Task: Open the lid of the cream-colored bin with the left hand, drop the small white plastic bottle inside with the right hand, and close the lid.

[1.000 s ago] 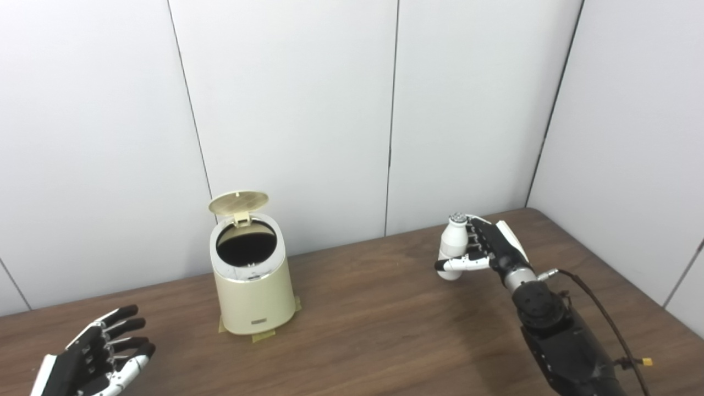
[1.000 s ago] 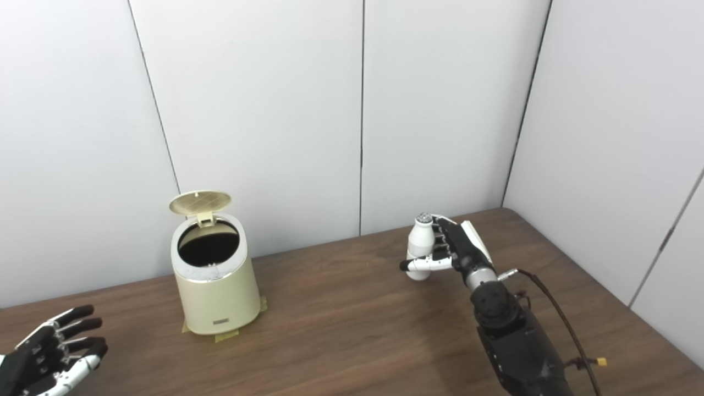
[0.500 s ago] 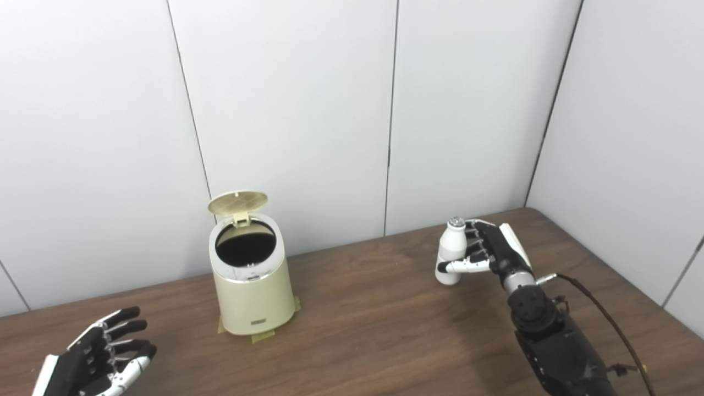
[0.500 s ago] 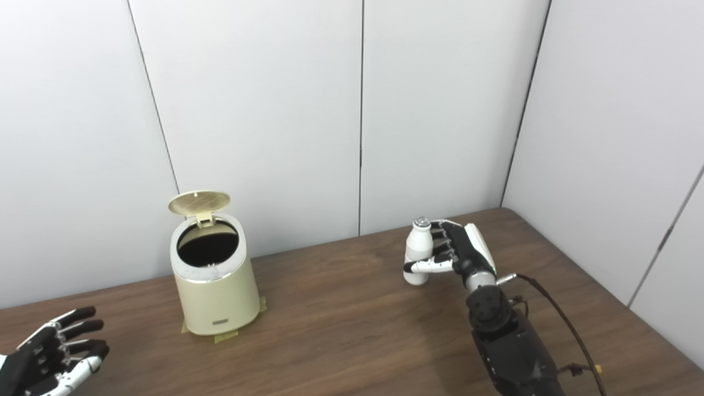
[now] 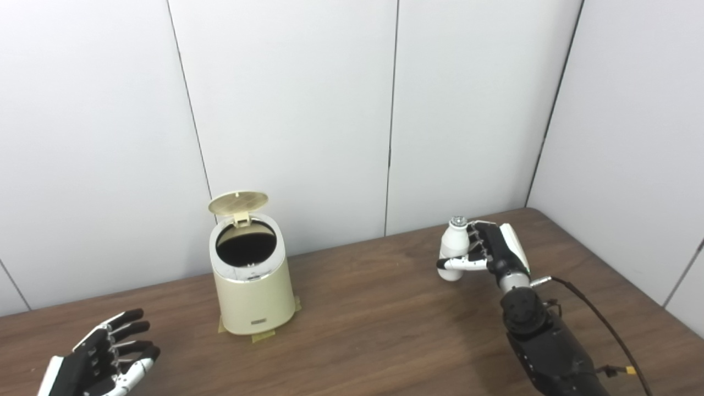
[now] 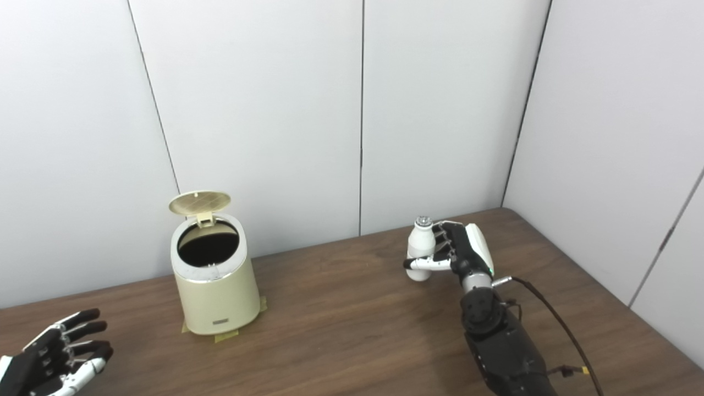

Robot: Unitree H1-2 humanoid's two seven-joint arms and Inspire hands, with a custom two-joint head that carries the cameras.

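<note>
Bottle: small white plastic bottle (image 5: 454, 246) with a silvery cap, upright, clamped in the right hand; it sits toward the far right part of the tabletop, well short of the right corner. Whether its base touches the wood cannot be told.
Right hand: right hand (image 5: 492, 252) wrapped on the bottle from the bottle's right side, fingers (image 6: 443, 242) curled round the body, thumb (image 5: 461, 264) across the lower front. Palm side faces left.
Right arm: black forearm (image 6: 498, 341) enters from the bottom edge at right; a dark cable (image 5: 597, 313) loops off the wrist.
Bin: cream-colored bin (image 5: 250, 280), upright, near the far edge of the tabletop, left of centre, well apart from the bottle. Interior reads dark.
Lid: round lid (image 5: 238, 202) hinged up at the back of the bin, opening fully exposed.
Tape: yellowish tape tabs (image 5: 263, 336) show under the bin's base.
Left hand: left hand (image 5: 104, 360) at the near left corner of the tabletop, fingers spread apart, holding nothing, well apart from the bin.
Tabletop: dark wood-grain tabletop (image 5: 374, 319).
Backdrop: pale wall panels (image 6: 264, 110) behind and to the right.
</note>
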